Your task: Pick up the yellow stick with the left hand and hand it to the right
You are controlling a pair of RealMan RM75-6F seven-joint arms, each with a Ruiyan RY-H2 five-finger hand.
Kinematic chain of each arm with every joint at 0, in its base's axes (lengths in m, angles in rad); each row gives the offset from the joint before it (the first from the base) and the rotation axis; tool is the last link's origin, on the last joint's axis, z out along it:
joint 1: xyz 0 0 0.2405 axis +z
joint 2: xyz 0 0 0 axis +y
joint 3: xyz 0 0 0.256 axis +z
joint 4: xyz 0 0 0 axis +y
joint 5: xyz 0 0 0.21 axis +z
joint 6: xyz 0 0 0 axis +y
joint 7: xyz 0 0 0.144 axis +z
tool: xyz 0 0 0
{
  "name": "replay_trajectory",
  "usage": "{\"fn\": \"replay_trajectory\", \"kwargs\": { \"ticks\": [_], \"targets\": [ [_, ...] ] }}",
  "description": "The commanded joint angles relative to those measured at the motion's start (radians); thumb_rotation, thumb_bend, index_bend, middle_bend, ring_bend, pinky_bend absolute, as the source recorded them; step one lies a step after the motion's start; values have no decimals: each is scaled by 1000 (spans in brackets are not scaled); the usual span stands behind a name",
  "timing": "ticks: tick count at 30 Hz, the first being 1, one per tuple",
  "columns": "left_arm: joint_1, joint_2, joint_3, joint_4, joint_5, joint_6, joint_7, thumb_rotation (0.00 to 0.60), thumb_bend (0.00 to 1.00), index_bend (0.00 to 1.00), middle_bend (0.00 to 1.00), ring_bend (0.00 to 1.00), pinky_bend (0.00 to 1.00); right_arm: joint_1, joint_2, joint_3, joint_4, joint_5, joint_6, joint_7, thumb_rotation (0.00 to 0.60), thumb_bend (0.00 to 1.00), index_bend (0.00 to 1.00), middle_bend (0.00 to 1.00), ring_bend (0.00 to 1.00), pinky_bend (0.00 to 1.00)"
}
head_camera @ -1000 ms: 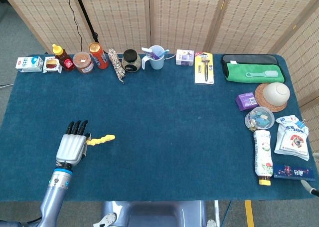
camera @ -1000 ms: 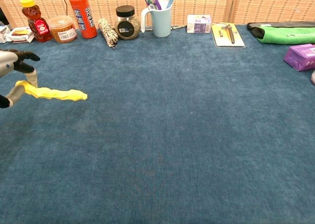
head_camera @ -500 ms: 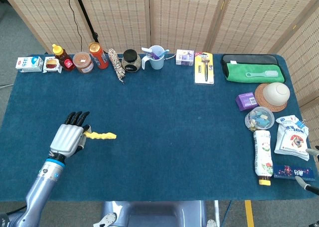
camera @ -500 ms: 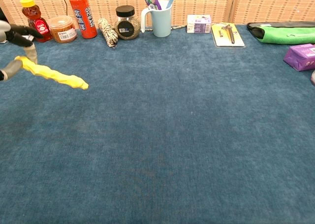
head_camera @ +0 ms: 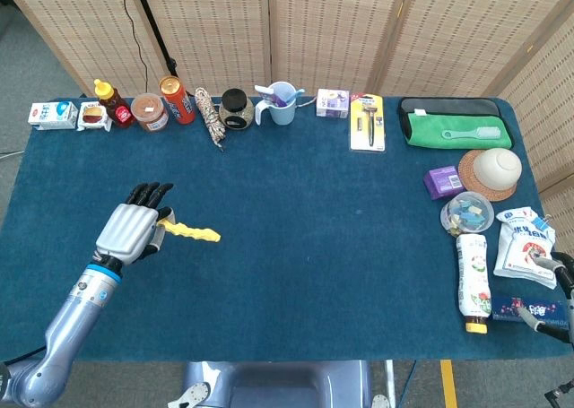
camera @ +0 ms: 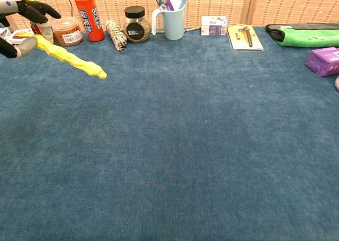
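The left hand (head_camera: 136,231) pinches one end of the yellow stick (head_camera: 192,232) between thumb and a finger, other fingers spread. In the chest view the stick is lifted above the blue table (head_camera: 314,202), w/ its free end tilted down toward the table middle. So the pick-up part looks done. The right hand (head_camera: 549,300) shows only at the right table edge, near the snack bags (head_camera: 525,247); it is spread open. The two hands are well apart, so the carry across & the hand-over are not yet done.
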Motion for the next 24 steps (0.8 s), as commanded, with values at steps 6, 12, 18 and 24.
{"fn": "replay_trajectory", "kwargs": {
  "ticks": [6, 12, 18, 24],
  "targets": [
    [-45, 31, -38, -12, -28, -64, -48, 600, 633, 598, 87, 16, 46, 54, 39, 12, -81, -3, -75, 43, 600, 162, 309, 243, 266, 272],
    [-81, 61, -49, -14, -59, -149, -98, 600, 633, 598, 87, 16, 45, 108, 76, 14, -147, -15, -160, 123, 600, 163, 400, 266, 267, 273],
    [-113, 63, -57, 6, -59, -182, -117, 600, 633, 598, 87, 16, 45, 181, 97, 27, -194, -15, -261, 195, 600, 161, 396, 268, 267, 256],
    [-142, 60, -78, 16, -68, -223, -177, 600, 633, 595, 87, 18, 45, 254, 72, 42, -210, 1, -352, 243, 600, 161, 396, 258, 257, 232]
  ]
}}
